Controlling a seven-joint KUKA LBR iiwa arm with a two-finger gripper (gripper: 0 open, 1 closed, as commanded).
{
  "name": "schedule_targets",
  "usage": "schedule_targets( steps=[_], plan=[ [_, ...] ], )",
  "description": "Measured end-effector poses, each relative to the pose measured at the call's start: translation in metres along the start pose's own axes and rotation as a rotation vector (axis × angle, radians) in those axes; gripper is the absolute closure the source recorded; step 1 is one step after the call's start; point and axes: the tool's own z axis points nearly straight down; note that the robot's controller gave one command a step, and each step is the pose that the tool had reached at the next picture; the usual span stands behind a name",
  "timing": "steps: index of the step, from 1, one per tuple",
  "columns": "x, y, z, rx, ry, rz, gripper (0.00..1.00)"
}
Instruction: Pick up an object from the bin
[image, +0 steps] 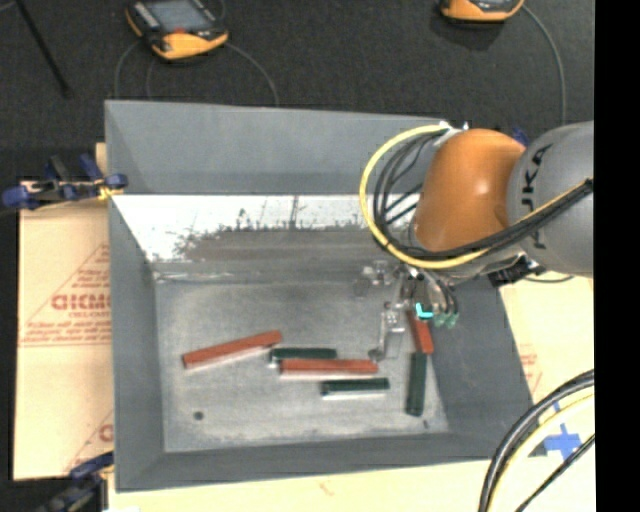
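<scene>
Over on the right side of the grey metal bin (132, 340), the gripper (408, 328) hangs low above the floor, right by a short red-brown stick (424, 338) that pokes out from under it. Honestly can't tell if the fingers are spread or pressed together. The orange wrist cover (465, 190) and the cables block too much, so I won't claim it has hold of anything.

My guess is that the short red-brown stick is the target, since it's the nearest thing. Just past its end, maybe touching, lies a dark green stick (415, 388) pointing toward the near wall. To the left, a little apart, there's a loose bunch: a longer red stick (330, 367), a dark green one (305, 354) on its far side and a green-and-silver one (355, 389) on its near side. A long flat red-brown stick (232, 350) sits further left.

How I'd do it well: line the fingers up across the stick's narrow side, not along its length, and grab near the middle so it doesn't tip on the lift. Go right down to the floor before closing, because thin things like this probably slip otherwise. Watch the green stick next to it, since a sloppy close could drag both or shove the red one toward the right wall. Then lift straight up, with no sideways drift until it's clear of the rim.
</scene>
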Motion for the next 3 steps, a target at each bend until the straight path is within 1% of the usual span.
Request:
schedule_targets(
  steps=[1,2,3],
  plan=[
    [-0.0018,-0.0004,-0.0036,0.001,-0.007,-0.001,1.00],
    [-0.0018,-0.0005,-0.0036,0.001,-0.007,-0.001,0.00],
    [-0.0017,-0.0006,-0.0036,0.002,-0.007,-0.002,0.00]
  ],
)
